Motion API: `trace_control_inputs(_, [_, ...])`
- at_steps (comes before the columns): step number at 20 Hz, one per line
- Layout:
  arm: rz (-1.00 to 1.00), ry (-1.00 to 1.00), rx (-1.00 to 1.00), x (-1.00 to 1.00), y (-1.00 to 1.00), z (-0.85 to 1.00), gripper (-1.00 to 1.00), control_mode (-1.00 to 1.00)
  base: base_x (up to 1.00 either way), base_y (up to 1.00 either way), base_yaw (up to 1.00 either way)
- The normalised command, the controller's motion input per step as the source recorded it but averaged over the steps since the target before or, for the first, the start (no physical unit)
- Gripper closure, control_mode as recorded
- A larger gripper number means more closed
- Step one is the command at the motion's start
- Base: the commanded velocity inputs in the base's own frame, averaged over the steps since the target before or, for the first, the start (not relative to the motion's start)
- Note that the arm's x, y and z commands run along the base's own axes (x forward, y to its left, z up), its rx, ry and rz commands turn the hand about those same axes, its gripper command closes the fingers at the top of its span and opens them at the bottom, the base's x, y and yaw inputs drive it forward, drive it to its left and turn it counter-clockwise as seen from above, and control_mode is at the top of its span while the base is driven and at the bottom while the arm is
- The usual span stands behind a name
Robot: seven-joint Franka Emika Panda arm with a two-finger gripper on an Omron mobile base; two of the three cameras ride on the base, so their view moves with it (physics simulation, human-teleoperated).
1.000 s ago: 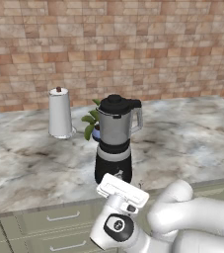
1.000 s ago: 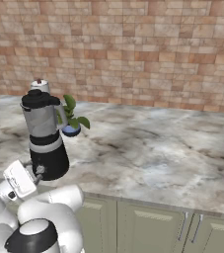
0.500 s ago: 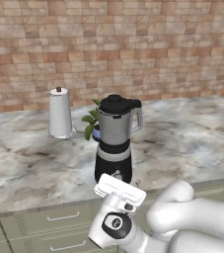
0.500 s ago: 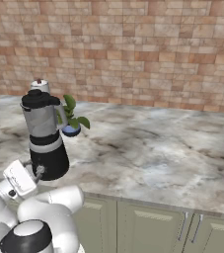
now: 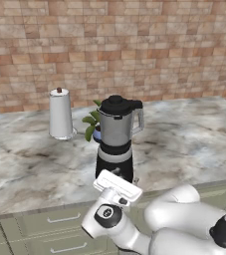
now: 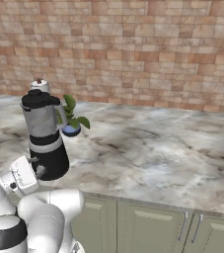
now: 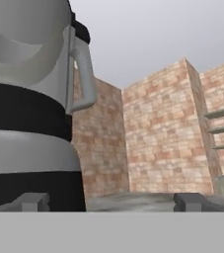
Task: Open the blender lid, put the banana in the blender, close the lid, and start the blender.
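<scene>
Both claw [image 7: 108, 201] fingertips wide apart, low before blender [image 5: 115, 144] base

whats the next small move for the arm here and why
Probably lift the open gripper straight up toward the blender lid. The lid sits closed on the blender, while the hand is low in front of the black base, its fingertips level with it in the hand view. The lid has to come off first, so the hand needs height.
</scene>
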Motion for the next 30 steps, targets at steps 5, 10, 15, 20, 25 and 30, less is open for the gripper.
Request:
trace_control_inputs(5, [-0.19, 0.08, 0.0, 0.01, 0.0, -0.29, -1.0, -1.0, 0.0, 0.0, 0.0])
trace_control_inputs(10, [-0.11, 0.05, 0.0, 0.35, 0.0, -0.15, -1.0, -1.0, 0.0, 0.0, 0.0])
trace_control_inputs(15, [-0.02, 0.0, 0.0, 0.54, 0.0, -0.09, -1.0, -1.0, 0.0, 0.0, 0.0])
trace_control_inputs(20, [0.0, 0.0, 0.0, 0.49, -0.01, -0.02, -1.0, -1.0, 0.0, 0.0, 0.0])
trace_control_inputs(25, [0.0, 0.0, 0.0, 0.42, -0.19, 0.01, -1.0, -1.0, 0.0, 0.0, 0.0])
trace_control_inputs(30, [0.0, 0.0, 0.0, 0.49, -0.19, 0.02, -1.0, -1.0, 0.0, 0.0, 0.0])
